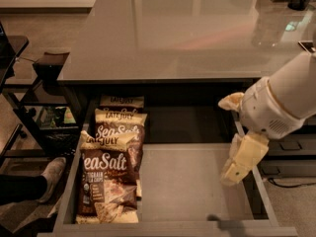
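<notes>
While the gripper (239,159) hovers over the drawer's (197,191) right side, wide open, the chip bags (111,172) lie stacked left: light, crinkly, probably best pinched at an edge.

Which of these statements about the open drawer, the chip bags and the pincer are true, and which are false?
1. The drawer under the countertop is pulled open. True.
2. The chip bags lie at the right end of the drawer. False: they lie along its left side as seen in the picture.
3. The pincer hangs over the right part of the drawer. True.
4. The pincer grips a chip bag. False: it is well apart from the bags, with bare drawer floor between them.
</notes>
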`<state>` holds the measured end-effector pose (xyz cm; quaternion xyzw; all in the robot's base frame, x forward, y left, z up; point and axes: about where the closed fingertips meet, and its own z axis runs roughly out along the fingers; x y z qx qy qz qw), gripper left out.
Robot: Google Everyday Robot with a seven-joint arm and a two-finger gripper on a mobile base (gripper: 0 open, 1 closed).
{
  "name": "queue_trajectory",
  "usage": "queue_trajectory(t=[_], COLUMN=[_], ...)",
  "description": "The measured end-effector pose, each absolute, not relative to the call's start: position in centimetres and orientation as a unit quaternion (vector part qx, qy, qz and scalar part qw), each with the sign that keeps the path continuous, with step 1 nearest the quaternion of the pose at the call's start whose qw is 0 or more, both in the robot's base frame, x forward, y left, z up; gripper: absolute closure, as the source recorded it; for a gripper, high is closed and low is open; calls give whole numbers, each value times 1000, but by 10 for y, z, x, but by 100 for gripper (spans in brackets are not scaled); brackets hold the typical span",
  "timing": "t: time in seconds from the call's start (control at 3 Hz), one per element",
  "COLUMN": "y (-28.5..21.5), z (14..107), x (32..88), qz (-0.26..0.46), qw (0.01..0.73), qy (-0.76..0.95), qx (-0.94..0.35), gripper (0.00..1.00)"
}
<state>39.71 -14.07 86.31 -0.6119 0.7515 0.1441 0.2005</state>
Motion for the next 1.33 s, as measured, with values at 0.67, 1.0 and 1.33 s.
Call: queue_trajectory(t=[0.67, 1.0, 1.33], y=[-50, -18, -18], z=[795, 785, 785], x=[390, 401, 401], qz=[233, 240, 240], qw=[283, 314, 314], qy=[719, 706, 706], qx=[-590, -587, -587], gripper=[0, 0, 0])
